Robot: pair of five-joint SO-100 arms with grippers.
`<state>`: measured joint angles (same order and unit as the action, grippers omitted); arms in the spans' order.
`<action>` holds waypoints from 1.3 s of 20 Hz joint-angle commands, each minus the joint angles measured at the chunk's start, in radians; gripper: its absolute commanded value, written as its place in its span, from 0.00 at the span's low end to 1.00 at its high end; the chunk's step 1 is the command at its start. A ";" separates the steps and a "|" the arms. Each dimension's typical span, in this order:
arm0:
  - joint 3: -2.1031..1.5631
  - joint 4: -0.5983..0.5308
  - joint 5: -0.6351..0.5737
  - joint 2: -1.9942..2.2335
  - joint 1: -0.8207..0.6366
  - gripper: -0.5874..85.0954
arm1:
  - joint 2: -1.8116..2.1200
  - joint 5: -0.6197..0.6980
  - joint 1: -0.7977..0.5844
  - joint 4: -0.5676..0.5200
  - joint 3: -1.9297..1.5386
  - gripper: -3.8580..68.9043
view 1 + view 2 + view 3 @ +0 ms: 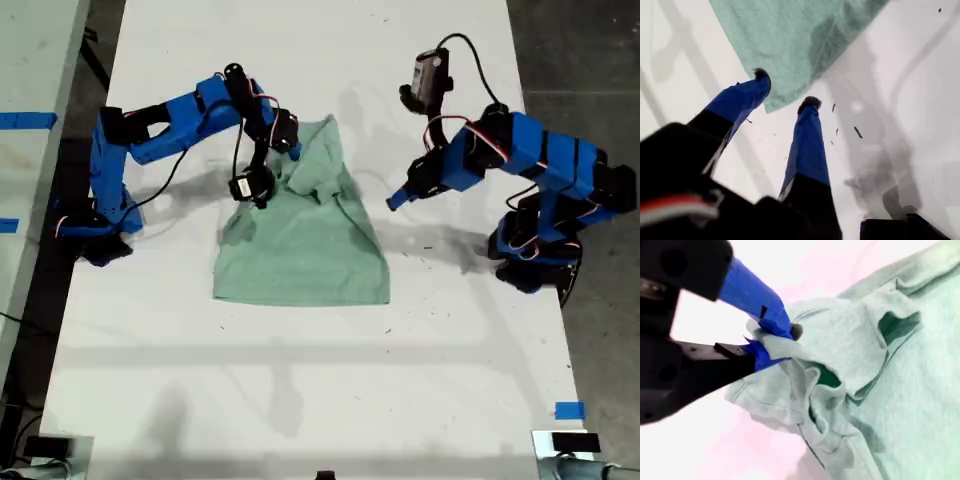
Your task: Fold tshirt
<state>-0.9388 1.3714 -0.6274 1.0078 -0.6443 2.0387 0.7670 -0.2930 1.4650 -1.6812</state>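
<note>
The pale mint-green tshirt lies on the white table, flat at its near end and bunched and lifted at its far end. On the exterior view's left, my second gripper is shut on a fold of that bunched cloth, and the second wrist view shows the pinched tshirt at my second gripper. My first gripper, on the exterior view's right, hovers open beside the shirt's edge. In the first wrist view the tshirt lies just beyond my first gripper, which holds nothing.
A strip of blue tape marks the table's near corner on the exterior view's right. A second table with blue tape stands along the exterior view's left. Dark specks dot the white table surface.
</note>
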 commanded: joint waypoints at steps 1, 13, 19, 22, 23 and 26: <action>0.063 -0.106 0.015 -0.009 0.038 0.02 | 0.051 -0.012 0.006 -0.040 0.000 0.28; -0.120 0.072 0.038 0.342 0.069 0.38 | 0.081 -0.055 0.080 -0.048 -0.069 0.31; -0.667 0.011 0.333 0.727 0.322 0.21 | 0.077 -0.083 0.193 -0.149 -0.196 0.43; -0.891 0.006 0.451 0.877 0.396 0.11 | 0.043 -0.084 0.229 -0.172 -0.229 0.48; -0.931 0.009 0.476 0.907 0.416 0.09 | 0.028 -0.084 0.238 -0.175 -0.232 0.48; -0.977 0.014 0.509 0.937 0.456 0.07 | -0.018 -0.080 0.252 -0.175 -0.232 0.48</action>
<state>-1.9144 1.3837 -0.1411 1.8776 -0.2117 2.0233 0.6903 -0.0583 1.3162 -1.9205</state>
